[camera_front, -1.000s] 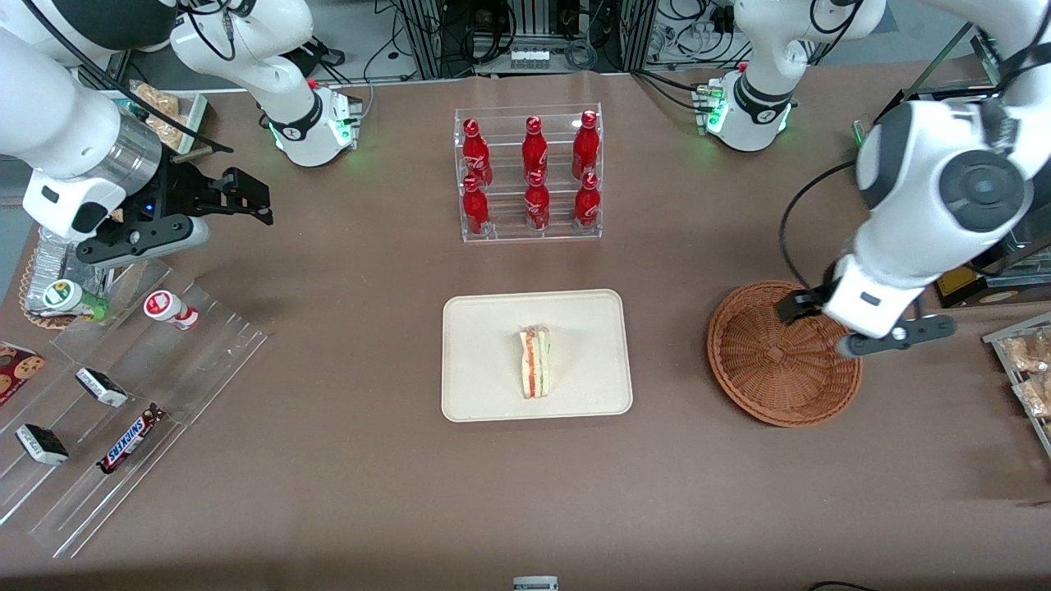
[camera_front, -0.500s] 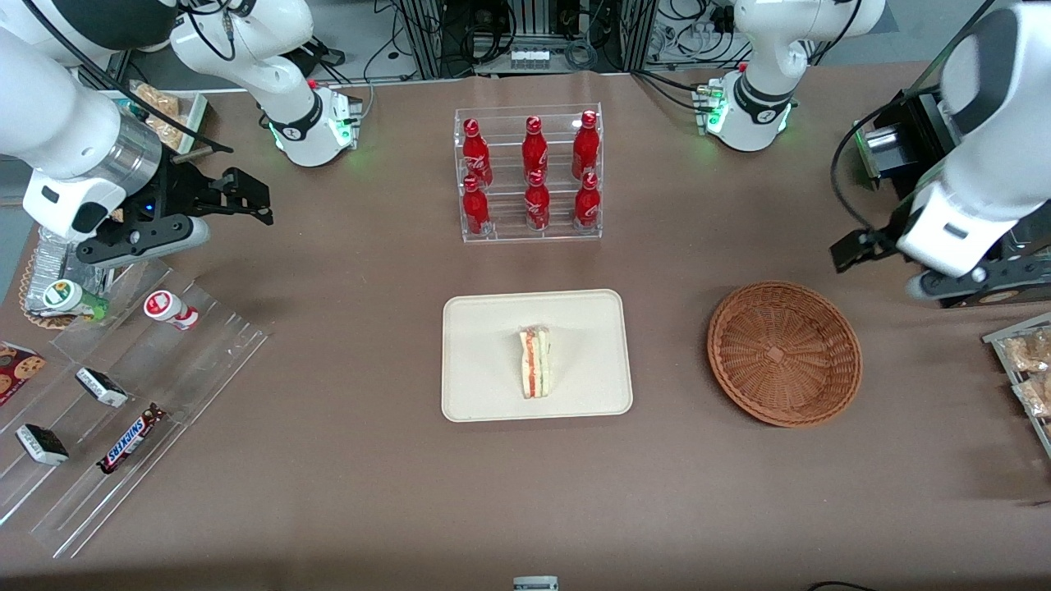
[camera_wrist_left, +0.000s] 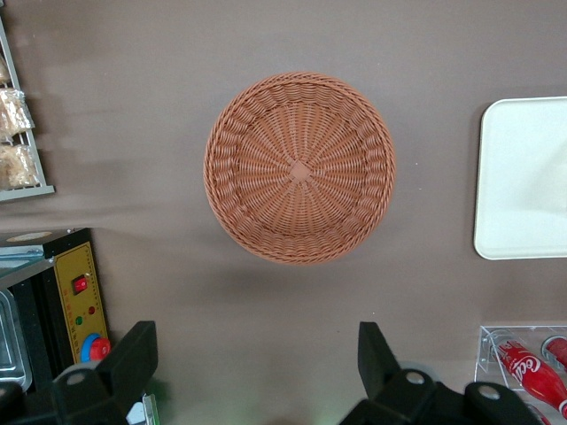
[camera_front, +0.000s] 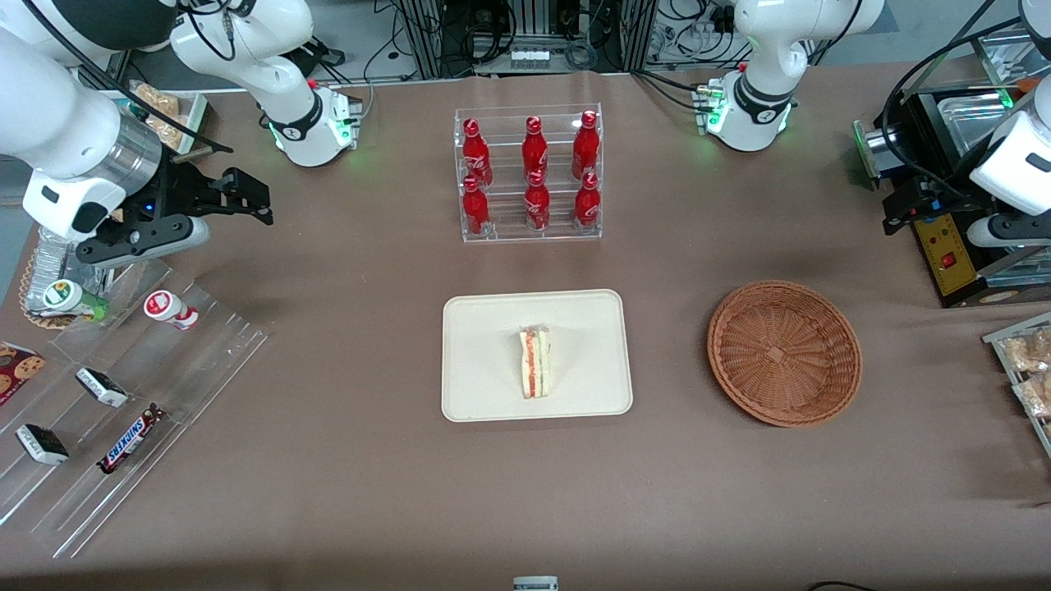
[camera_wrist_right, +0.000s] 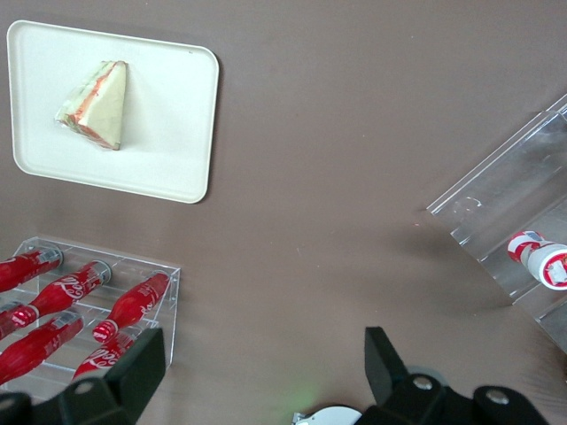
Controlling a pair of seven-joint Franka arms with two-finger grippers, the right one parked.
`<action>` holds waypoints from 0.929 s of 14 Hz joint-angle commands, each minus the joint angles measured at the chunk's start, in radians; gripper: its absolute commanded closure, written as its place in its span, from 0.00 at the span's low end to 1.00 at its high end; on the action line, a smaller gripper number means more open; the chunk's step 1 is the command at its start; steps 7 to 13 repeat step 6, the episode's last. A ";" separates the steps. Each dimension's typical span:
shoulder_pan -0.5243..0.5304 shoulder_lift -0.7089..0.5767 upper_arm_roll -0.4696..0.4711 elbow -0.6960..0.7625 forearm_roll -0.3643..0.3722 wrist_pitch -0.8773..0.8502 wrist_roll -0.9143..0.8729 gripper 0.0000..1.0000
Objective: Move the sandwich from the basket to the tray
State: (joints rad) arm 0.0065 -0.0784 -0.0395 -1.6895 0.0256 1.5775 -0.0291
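Observation:
The sandwich [camera_front: 535, 362] lies flat in the middle of the cream tray [camera_front: 484, 328], its red and green filling edge showing; the right wrist view shows the sandwich [camera_wrist_right: 93, 104] on the tray [camera_wrist_right: 168, 106] too. The wicker basket [camera_front: 784, 353] beside the tray holds nothing. My gripper [camera_front: 944, 215] hangs high, farther from the front camera than the basket, toward the working arm's end of the table. In the left wrist view the gripper [camera_wrist_left: 255, 359] is open with only bare table between its fingers, and the basket [camera_wrist_left: 299, 168] and a tray edge [camera_wrist_left: 523, 177] show below it.
A clear rack of red cola bottles [camera_front: 530, 172] stands farther from the camera than the tray. A black box with a yellow panel [camera_front: 944, 246] sits near my gripper. Bagged snacks [camera_front: 1026, 369] lie at the working arm's end; an acrylic rack with candy bars [camera_front: 123, 394] lies at the parked arm's end.
My gripper has left the space over the basket, rising and drawing away toward the working arm's end of the table. The sandwich has stayed still on the tray.

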 commanded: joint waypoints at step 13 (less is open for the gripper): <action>0.003 0.020 -0.011 0.013 -0.015 -0.022 -0.003 0.00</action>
